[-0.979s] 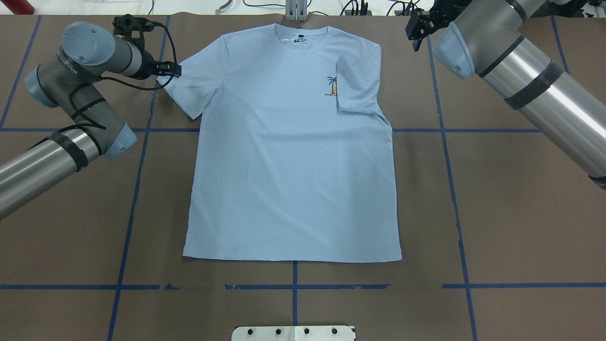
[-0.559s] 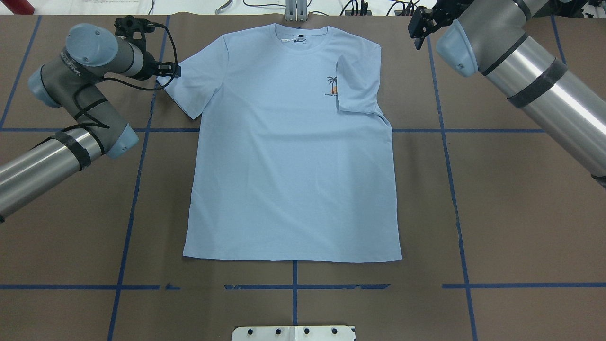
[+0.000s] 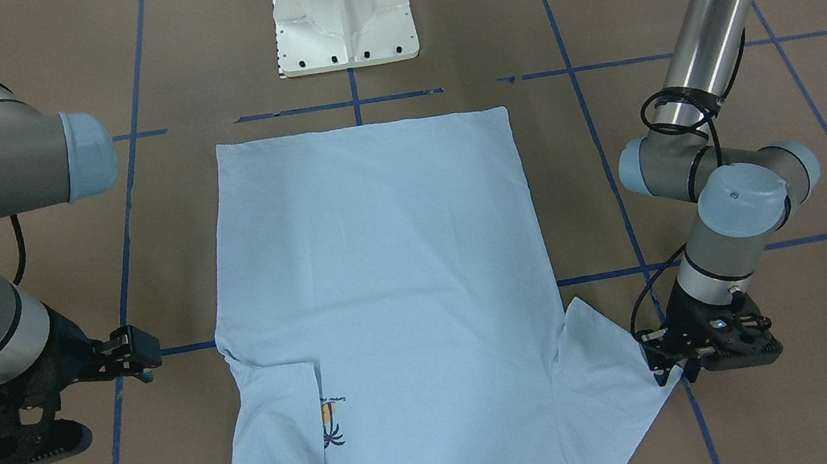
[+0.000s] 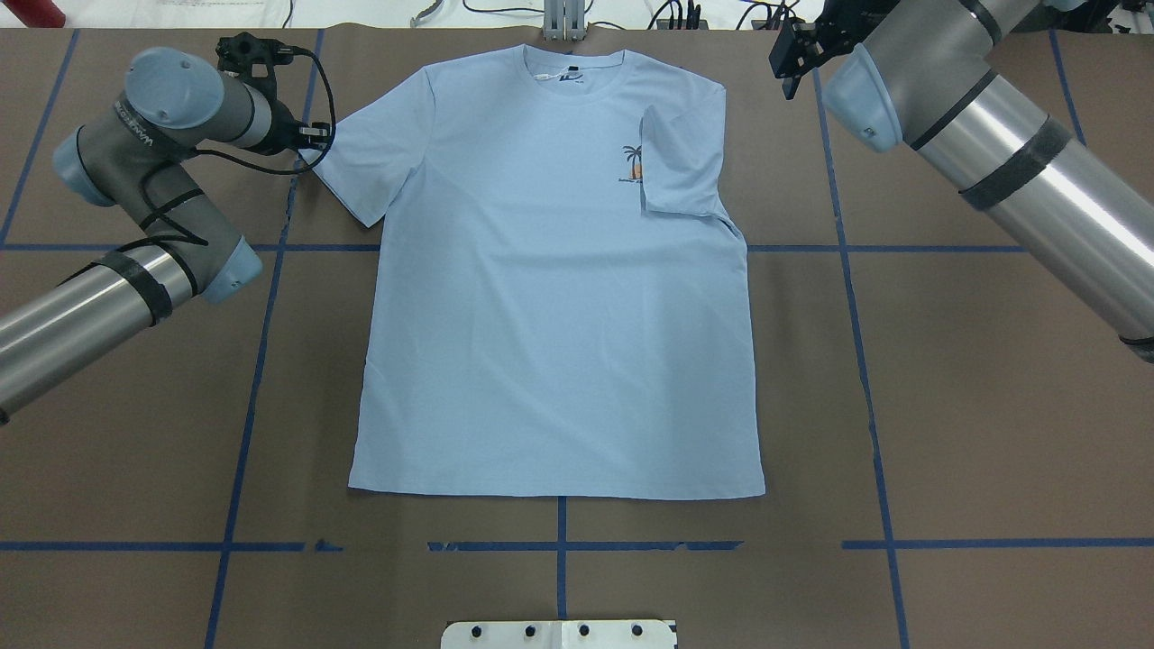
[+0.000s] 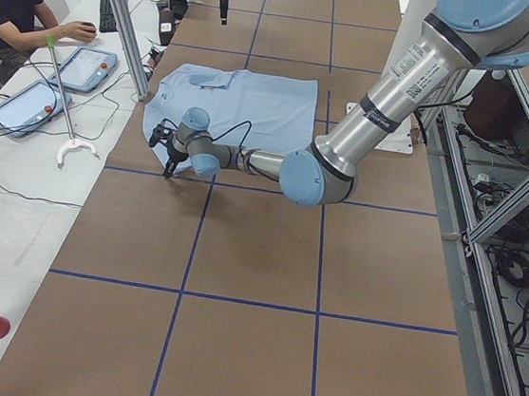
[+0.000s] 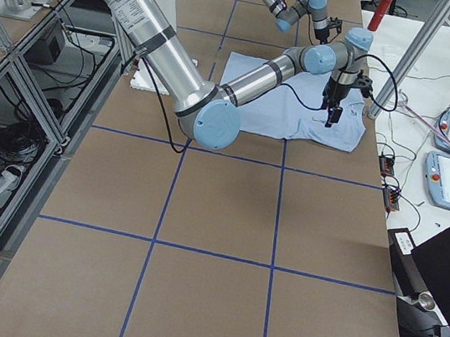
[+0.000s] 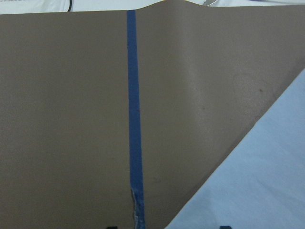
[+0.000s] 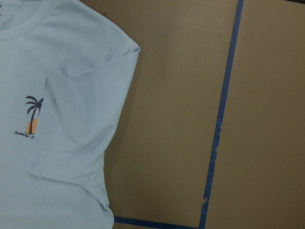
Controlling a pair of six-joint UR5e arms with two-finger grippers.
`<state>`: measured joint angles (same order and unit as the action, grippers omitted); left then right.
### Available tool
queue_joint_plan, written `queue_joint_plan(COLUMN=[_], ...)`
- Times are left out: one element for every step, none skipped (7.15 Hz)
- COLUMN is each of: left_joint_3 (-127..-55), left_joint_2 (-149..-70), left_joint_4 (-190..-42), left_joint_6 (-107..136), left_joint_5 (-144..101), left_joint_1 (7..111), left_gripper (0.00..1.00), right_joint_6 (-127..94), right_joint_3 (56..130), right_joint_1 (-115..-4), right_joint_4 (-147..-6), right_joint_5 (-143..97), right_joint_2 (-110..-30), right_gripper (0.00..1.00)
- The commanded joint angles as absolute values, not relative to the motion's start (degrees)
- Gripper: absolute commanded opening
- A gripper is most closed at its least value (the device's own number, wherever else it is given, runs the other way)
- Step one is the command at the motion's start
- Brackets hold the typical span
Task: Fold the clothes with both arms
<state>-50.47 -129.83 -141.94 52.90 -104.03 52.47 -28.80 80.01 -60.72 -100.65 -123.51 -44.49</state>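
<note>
The pale blue T-shirt (image 4: 559, 315) lies flat on the brown table, neckline at the far edge. Its sleeve on the right arm's side (image 4: 681, 162) is folded inward beside the palm print (image 4: 634, 164); the other sleeve (image 4: 370, 153) is spread out. My left gripper (image 4: 323, 135) sits low at that sleeve's outer tip, half open and closing. In the left wrist view the sleeve edge (image 7: 267, 181) reaches between the two fingertips. My right gripper (image 4: 784, 68) hovers off the shirt's shoulder, open and holding nothing. The right wrist view looks down on the folded sleeve (image 8: 81, 109).
The white pedestal base (image 3: 343, 15) stands at the near edge behind the shirt's hem. Blue tape lines (image 4: 847, 270) grid the table. Cables run along the far edge (image 4: 676, 13). A person sits at a side table with tablets (image 5: 79, 67).
My left gripper has lowered slightly and begun closing at the sleeve tip. The right gripper has stayed still near the far edge. The shirt has not moved.
</note>
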Motion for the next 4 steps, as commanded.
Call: queue_joint_plan(left_joint_3=[-50.4, -50.4, -50.5, -51.0], left_joint_2=[-129.8, -129.8, -129.8, -129.8], left_joint_4=[-141.9, -141.9, -141.9, -141.9], left_joint_6=[52.8, 52.7, 52.6, 52.6], left_joint_5=[-104.1, -104.2, -104.3, -104.4], left_joint_1=[52.5, 52.6, 52.6, 52.6], left_gripper=[0.29, 0.19, 0.03, 0.0], right_joint_6=[-28.9, -28.9, -28.9, -28.9], right_joint_3=[80.0, 80.0, 80.0, 80.0], right_joint_1=[-60.1, -59.6, -59.4, -59.2], right_joint_4=[-100.5, -100.5, -100.5, -100.5], right_joint_5=[-123.3, -123.2, -123.1, -123.1], right_joint_2=[-44.4, -44.4, -44.5, -44.5], right_gripper=[1.0, 1.0, 1.0, 1.0])
